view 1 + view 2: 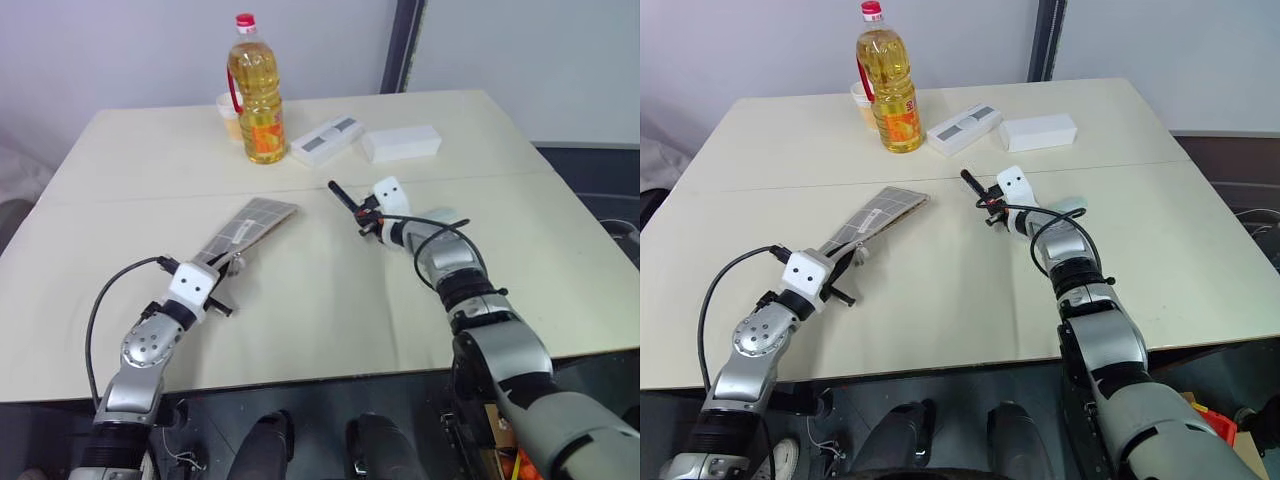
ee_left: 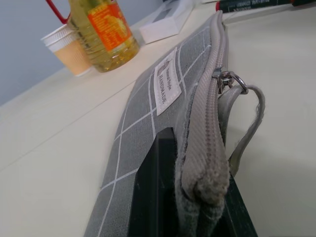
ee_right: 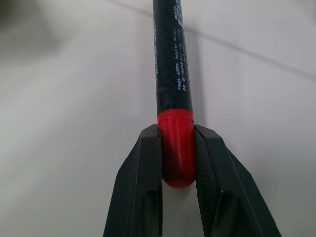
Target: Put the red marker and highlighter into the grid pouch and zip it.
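Two grips we see: the left gripper (image 1: 222,268) pinches the near end of the grid pouch (image 1: 250,225), lifted at a slant; the right gripper (image 3: 177,163) clamps the red marker (image 3: 171,64) by its cap above the bare table (image 1: 330,310). Beyond stand an oil bottle (image 1: 258,90), a paper cup (image 1: 229,112) and two white boxes (image 1: 400,143) before the wall.

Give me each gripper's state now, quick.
Left gripper: shut on the grid pouch.
Right gripper: shut on the red marker, at its red cap.
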Available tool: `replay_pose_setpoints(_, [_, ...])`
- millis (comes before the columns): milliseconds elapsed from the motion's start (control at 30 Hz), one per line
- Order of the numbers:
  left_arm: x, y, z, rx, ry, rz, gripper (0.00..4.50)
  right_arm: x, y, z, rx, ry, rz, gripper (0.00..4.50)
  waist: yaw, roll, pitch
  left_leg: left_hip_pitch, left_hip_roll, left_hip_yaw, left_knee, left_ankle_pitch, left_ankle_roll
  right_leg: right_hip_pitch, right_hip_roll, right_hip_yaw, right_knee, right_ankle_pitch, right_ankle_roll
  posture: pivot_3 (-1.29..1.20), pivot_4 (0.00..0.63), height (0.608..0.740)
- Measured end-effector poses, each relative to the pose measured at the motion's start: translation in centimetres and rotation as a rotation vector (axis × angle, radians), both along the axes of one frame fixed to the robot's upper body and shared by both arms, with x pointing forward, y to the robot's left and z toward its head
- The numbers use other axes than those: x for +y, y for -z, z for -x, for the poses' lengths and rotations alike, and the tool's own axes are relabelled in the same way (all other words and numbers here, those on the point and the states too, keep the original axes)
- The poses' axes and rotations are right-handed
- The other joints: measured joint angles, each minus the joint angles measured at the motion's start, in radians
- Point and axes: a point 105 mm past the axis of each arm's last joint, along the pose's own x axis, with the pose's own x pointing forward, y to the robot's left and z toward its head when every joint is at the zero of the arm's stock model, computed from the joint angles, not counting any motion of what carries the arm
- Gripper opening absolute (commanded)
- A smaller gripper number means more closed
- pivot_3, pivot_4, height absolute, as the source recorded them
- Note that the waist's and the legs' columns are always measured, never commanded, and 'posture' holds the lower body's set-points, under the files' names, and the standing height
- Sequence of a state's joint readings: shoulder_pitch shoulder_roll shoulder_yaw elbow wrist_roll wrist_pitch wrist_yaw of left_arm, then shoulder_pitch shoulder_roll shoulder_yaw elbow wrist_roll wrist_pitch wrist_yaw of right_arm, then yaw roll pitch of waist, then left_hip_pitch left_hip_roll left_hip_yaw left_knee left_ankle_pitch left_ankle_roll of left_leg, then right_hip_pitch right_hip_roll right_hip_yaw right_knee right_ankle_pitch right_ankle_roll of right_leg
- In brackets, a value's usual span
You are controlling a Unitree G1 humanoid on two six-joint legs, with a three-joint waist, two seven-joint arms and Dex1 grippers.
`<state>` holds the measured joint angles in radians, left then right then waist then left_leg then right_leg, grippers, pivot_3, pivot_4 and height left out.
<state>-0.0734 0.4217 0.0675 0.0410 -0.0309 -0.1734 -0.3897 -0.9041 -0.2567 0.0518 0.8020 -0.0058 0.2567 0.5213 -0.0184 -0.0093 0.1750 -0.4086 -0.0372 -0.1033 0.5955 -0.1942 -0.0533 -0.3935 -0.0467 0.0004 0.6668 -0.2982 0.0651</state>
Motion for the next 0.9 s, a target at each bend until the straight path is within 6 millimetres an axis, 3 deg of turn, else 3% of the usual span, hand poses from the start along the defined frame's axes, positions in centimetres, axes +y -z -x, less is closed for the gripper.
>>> replay_pose_setpoints(100, [-0.2, -0.2, -0.2, 0.011, 0.001, 0.051, 0.0, -0.3, -1.1, 1.3, -0.084, -0.054, 0.041, 0.33, 0.004, 0.0, 0.0, -0.001, 0.0, 0.0, 0.001, 0.0, 0.0, 0.0, 0.0, 0.0, 0.0, 0.0, 0.0, 0.0, 0.15, 0.74])
replay_pose_setpoints(267, [-0.9, -1.4, -0.9, 0.027, 0.08, 0.153, 0.0, -2.2, -4.1, 5.6, -0.25, -0.209, 0.214, 0.33, 0.004, 0.001, 0.001, -0.001, -0.001, -0.001, 0.002, 0.0, 0.0, 0.001, 0.0, -0.001, -0.001, 0.0, 0.001, 0.0, 0.15, 0.74])
replay_pose_setpoints(400, [-2.2, -2.3, -1.2, 0.025, 0.16, 0.173, 0.0, -2.2, -4.9, 7.6, -0.278, -0.281, 0.275, 0.33, -0.003, 0.001, 0.001, 0.001, 0.001, -0.001, 0.002, 0.0, 0.0, 0.002, 0.002, -0.001, 0.0, 0.0, 0.0, 0.0, 0.15, 0.74])
replay_pose_setpoints(633, [-3.1, -2.7, -1.3, 0.034, 0.228, 0.178, 0.0, -0.7, -4.7, 9.3, -0.263, -0.368, 0.317, 0.33, 0.005, 0.001, 0.001, 0.0, 0.0, -0.001, 0.002, 0.0, 0.0, 0.002, 0.0, -0.001, -0.001, 0.0, 0.0, 0.0, 0.15, 0.74])
replay_pose_setpoints(900, [-3.3, -2.4, -1.2, 0.047, 0.235, 0.176, 0.0, -0.7, -4.1, 9.3, -0.248, -0.373, 0.368, 0.33, 0.005, 0.0, 0.001, 0.0, 0.0, -0.001, 0.002, 0.0, 0.0, 0.002, 0.0, -0.001, -0.001, 0.0, 0.0, 0.0, 0.15, 0.74])
